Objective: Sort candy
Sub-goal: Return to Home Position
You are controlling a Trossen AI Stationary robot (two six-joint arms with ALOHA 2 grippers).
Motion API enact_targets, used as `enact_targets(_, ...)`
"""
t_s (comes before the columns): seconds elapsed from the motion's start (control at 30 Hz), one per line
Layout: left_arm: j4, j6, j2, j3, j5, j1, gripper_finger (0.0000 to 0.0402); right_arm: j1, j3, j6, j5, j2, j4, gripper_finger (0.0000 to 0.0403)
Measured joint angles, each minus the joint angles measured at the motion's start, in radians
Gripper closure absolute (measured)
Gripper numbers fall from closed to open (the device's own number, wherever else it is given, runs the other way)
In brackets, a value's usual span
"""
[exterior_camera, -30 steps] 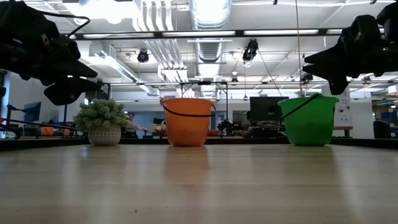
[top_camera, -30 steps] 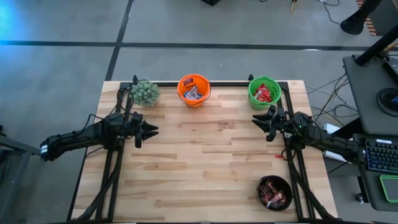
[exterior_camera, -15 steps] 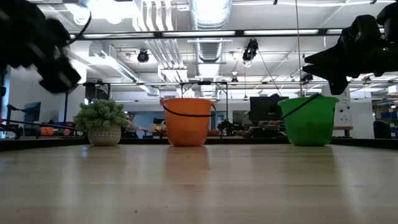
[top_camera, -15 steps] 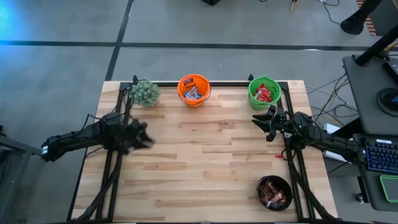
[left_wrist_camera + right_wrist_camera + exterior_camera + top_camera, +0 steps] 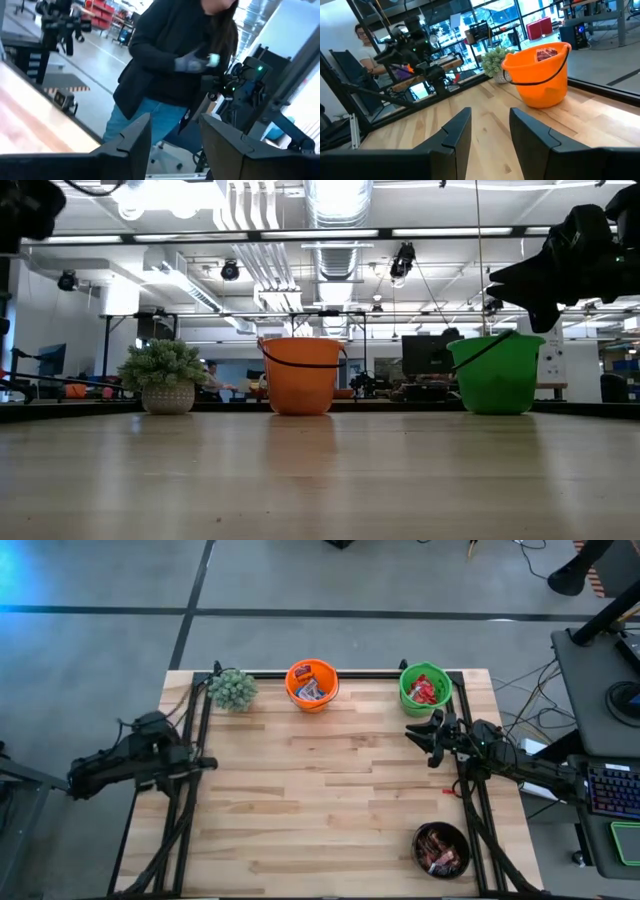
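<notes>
Off-task items for your log. Small green plant (image 5: pixel 233 690) in a pale pot: upright on the wooden table (image 5: pixel 330 810), near its far left corner. Keyboard (image 5: pixel 610 788) on the dark desk (image 5: pixel 590 670) just off the table's right side; cables (image 5: pixel 525 690) trail on the grey floor (image 5: pixel 100 650) there. In your left wrist view: person (image 5: pixel 165 75) in dark top and blue jeans beyond the table, one hand (image 5: pixel 192 62) at chest height. Low view: ceiling ducts (image 5: pixel 338 205) and strip lights (image 5: pixel 440 232) overhead
</notes>
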Motion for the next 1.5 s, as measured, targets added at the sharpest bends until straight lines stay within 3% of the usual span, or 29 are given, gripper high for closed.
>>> enact_targets(0.97, 0.001, -0.017, 0.002, 0.633, 0.000, 0.000, 0.0253, 0.000, 0.000, 0.000, 0.000, 0.000, 0.000, 0.0271)
enact_targets(1.07, 0.002, 0.042, 0.002, 0.690, 0.000, 0.000, 0.0253, 0.000, 0.000, 0.000, 0.000, 0.000, 0.000, 0.0271)
enact_targets(1.17, 0.002, 0.162, 0.002, 0.737, 0.001, 0.000, 0.0253, 0.000, 0.000, 0.000, 0.000, 0.000, 0.000, 0.0271)
enact_targets(1.5, -0.007, 0.204, -0.044, 0.742, 0.004, 0.000, 0.0253, 0.000, 0.000, 0.000, 0.001, 0.000, 0.000, 0.0271)
